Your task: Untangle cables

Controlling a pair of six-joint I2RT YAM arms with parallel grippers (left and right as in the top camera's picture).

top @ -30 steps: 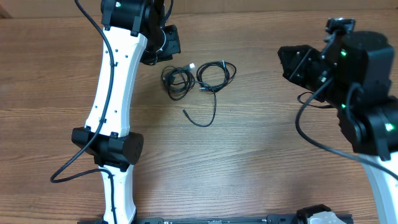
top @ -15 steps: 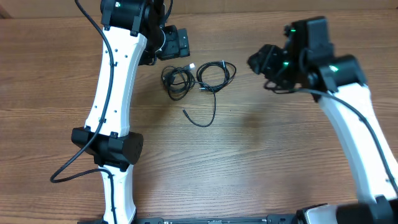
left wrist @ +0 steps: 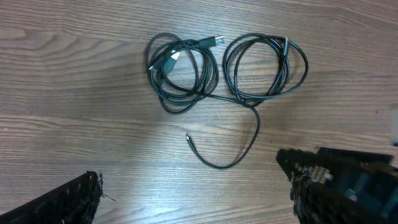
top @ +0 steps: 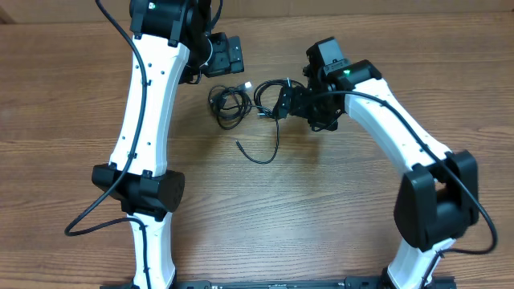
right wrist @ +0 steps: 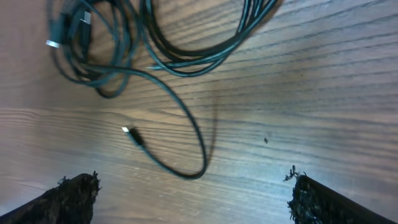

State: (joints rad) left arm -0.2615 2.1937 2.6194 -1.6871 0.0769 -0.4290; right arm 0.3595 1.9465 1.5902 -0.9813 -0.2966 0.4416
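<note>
Your left tool [top: 230, 56] has barely stirred. It's parked upper left of centre, fingers spread, nothing in them.

Just below it, the cables [top: 259, 103] lie on the counter [top: 337, 209] exactly where they were. There's a left coil [left wrist: 184, 92], a right coil [left wrist: 264, 96] joined to it by a strand, and a tail [left wrist: 257, 134] curling down to a free plug.

The big move is on the right! Your right arm has swept in from the frame's right edge, and its tool [top: 287, 104] now hangs over the right coil's edge, fingers wide apart and empty.

That sets you up for a first grab, I'd say, but nothing is separated yet. The likeliest obstacle is the other arm, because both tools now crowd the same small bundle.
</note>
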